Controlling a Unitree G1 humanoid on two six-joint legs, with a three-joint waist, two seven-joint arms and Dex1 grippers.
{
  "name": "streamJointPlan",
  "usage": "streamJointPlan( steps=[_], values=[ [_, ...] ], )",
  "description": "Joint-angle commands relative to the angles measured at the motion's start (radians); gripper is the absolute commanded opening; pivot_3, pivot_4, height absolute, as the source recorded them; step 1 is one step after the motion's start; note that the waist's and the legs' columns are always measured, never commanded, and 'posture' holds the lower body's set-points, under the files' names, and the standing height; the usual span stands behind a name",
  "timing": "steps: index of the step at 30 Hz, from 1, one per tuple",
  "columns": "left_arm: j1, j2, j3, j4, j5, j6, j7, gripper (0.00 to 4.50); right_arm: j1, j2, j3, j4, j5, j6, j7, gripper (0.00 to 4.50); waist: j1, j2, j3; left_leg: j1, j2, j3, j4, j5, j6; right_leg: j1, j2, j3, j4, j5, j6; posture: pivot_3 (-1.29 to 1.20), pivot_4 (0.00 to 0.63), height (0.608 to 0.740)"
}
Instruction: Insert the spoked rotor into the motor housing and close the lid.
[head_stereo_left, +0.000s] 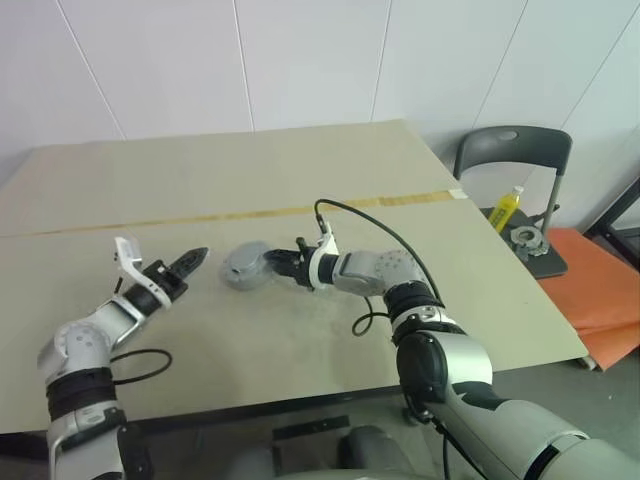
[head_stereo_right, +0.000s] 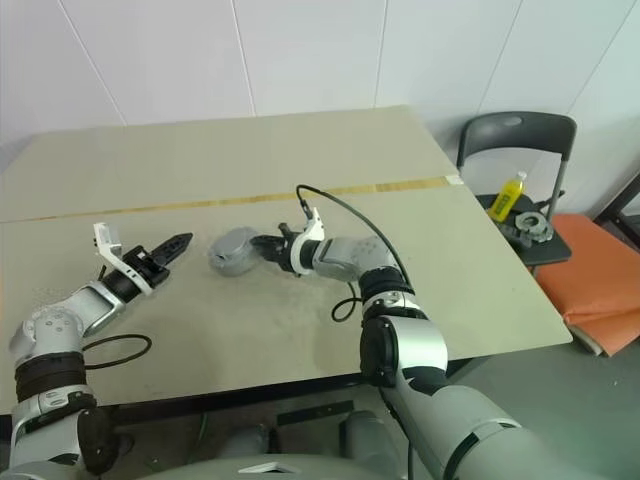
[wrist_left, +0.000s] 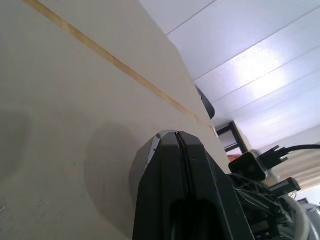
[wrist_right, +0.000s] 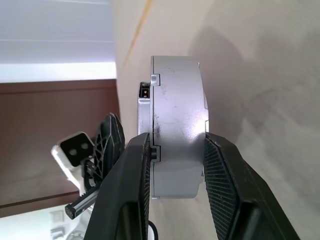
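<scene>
A round silvery-grey motor unit (head_stereo_left: 243, 267) is held roughly flat close over the tan table (head_stereo_left: 300, 170). My right gripper (head_stereo_left: 276, 265) is shut on it, one finger on each flat face. Edge-on in the right wrist view, the unit (wrist_right: 175, 100) shows a thick silvery part and a thinner one joined along a seam, so the lid and the motor housing look pressed together. The spoked rotor is hidden. My left gripper (head_stereo_left: 199, 257) is shut and empty. It points at the unit from a short gap to its left, and it also shows behind the unit (wrist_right: 109, 135).
A strip of yellowish tape (head_stereo_left: 250, 213) runs across the table. Beyond the table's right edge stands a grey chair (head_stereo_left: 515, 150) with a yellow bottle (head_stereo_left: 508, 208) and a small metal part (head_stereo_left: 525, 238) on its seat. An orange pad (head_stereo_left: 600, 290) lies beside it.
</scene>
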Motion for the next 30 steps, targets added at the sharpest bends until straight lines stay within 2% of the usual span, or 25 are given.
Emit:
streamJointPlan(
  steps=[1, 5, 15, 16, 23, 30],
  values=[
    [0.003, 0.009, 0.045, -0.036, -0.063, 0.031, 0.022, 0.0, -0.029, 0.152, -0.032, -0.044, 0.056, -0.028, 0.063, 1.17, 0.001, 0.0, 0.0, 0.0, 0.0, 0.0, 0.0, 0.0, 0.0, 0.0, 0.0, 0.0, 0.0, 0.0, 0.0, 0.0, 0.0, 0.74],
    [0.009, -0.005, 0.076, -0.038, -0.115, 0.055, 0.047, 0.95, -0.03, 0.161, -0.039, -0.056, 0.069, -0.048, 0.088, 1.17, 0.001, 0.0, 0.0, 0.0, 0.0, 0.0, 0.0, 0.0, 0.0, 0.0, 0.0, 0.0, 0.0, 0.0, 0.0, 0.0, 0.0, 0.74],
    [-0.002, -0.03, 0.127, 0.014, -0.209, 0.079, 0.113, 4.31, -0.031, 0.156, -0.033, -0.064, 0.082, -0.067, 0.118, 1.17, 0.002, 0.0, 0.0, 0.0, 0.0, 0.0, 0.0, 0.0, 0.0, 0.0, -0.001, 0.0, 0.0, 0.0, 0.0, 0.0, 0.0, 0.74],
    [-0.01, -0.03, 0.133, 0.039, -0.215, 0.092, 0.132, 4.44, -0.031, 0.156, -0.031, -0.065, 0.083, -0.067, 0.119, 1.17, 0.002, 0.0, 0.0, 0.0, 0.0, 0.0, 0.0, 0.0, 0.0, 0.0, -0.001, 0.0, 0.0, 0.0, 0.0, 0.0, 0.0, 0.74],
    [-0.034, -0.014, 0.125, 0.1, -0.286, 0.244, 0.163, 4.44, -0.024, 0.16, -0.031, -0.088, 0.101, -0.062, 0.14, 1.17, 0.001, -0.001, 0.0, 0.0, -0.001, 0.0, 0.0, 0.0, 0.0, 0.0, -0.001, 0.0, 0.0, 0.0, 0.0, 0.0, 0.0, 0.74],
    [-0.075, -0.023, 0.145, 0.166, -0.32, 0.296, 0.208, 4.44, -0.019, 0.161, -0.025, -0.104, 0.109, -0.059, 0.143, 1.17, 0.001, -0.001, 0.0, 0.0, -0.001, 0.0, 0.001, 0.0, 0.0, 0.0, -0.001, 0.0, 0.001, 0.0, 0.0, 0.0, 0.0, 0.74]
  ],
)
